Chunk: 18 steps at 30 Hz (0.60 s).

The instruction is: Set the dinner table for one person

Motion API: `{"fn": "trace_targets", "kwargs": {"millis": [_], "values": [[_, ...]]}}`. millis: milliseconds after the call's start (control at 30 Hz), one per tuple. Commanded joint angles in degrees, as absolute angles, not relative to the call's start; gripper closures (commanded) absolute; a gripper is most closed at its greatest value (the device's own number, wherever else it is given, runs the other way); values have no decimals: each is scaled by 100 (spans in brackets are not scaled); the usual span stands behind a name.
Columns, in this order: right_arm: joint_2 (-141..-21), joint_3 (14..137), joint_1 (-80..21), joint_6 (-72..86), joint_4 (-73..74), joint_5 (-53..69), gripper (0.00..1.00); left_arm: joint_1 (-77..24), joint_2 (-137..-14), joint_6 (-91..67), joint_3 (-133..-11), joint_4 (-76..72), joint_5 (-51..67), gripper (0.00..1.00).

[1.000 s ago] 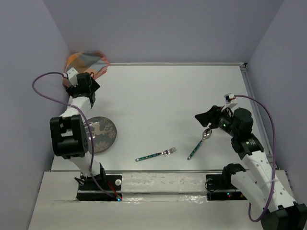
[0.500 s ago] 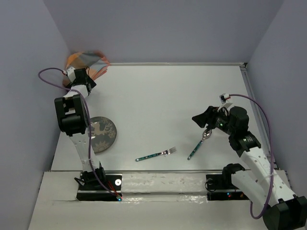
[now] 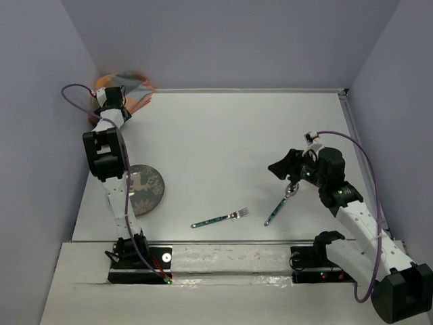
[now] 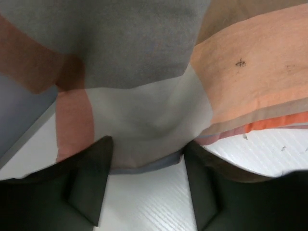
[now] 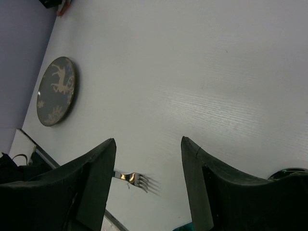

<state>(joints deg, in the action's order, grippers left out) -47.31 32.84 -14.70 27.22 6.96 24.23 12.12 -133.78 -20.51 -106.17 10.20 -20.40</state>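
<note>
**Inspector:** What is recorded for the largest item?

**Assessor:** The large matte white rectangular dinner table is noted first. No place setting is yet assembled on it, so the task is judged to be at its opening step.

**Inspector:** And the cloth?

**Assessor:** The orange-and-grey plaid cloth placemat is found bunched in the table's far left corner. A change is logged here. Over the last second the left arm has been lowered in that corner. The left gripper is now brought up against the cloth's near edge. Its jaws are seen parted, with the hem lying between the two dark fingers, and no pinch is made yet. The cloth is blurred in the overhead view, so some disturbance is suspected but not confirmed.

**Inspector:** The smaller items?

**Assessor:** The dark grey round plate with a pale deer motif is found unmoved at the near left, partly hidden behind the arm. The teal-handled metal fork and the teal-handled metal spoon are left near the front edge, apart from each other. The right gripper has been shifted slightly inward. It hangs above the spoon's bowl, jaws held wide with nothing between them.

**Inspector:** What is meant for the task?

**Assessor:** The placemat is judged to be the first piece handled. A closing of the jaws on the hem is called for before it can be drawn out and spread.
</note>
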Motion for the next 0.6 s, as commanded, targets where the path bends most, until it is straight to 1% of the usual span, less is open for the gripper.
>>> {"fn": "trace_targets", "kwargs": {"millis": [0,33,67,100,167,200,333,500,567], "values": [[-4790,3516,-1573,2628,290,2417,38,1257,-13596,-1819,-11135,1502,-1943,51],[-4799,3524,-1573,2619,281,2408,38,1248,-13614,-1837,-11144,1512,-1855,60],[-4799,3542,-1573,2628,264,2417,38,1239,-13614,-1854,-11127,1512,-1680,68],[-4799,3551,-1573,2628,264,2408,38,1222,-13606,-1863,-11110,1503,-1618,81],[-4808,3551,-1573,2637,237,2408,38,1090,-13501,-1872,-10961,1433,-1477,95],[-4834,3559,-1573,2645,203,2408,38,1020,-13448,-1863,-10899,1407,-1363,100],[-4904,3612,-1696,2707,88,2382,38,406,-12922,-1889,-10312,845,-977,100],[-5018,3753,-1758,2663,62,2171,38,-770,-12455,-2258,-9923,256,-160,100],[-5106,3805,-1758,2611,70,2040,38,-1106,-12235,-2513,-9704,-121,-27,100]]}}
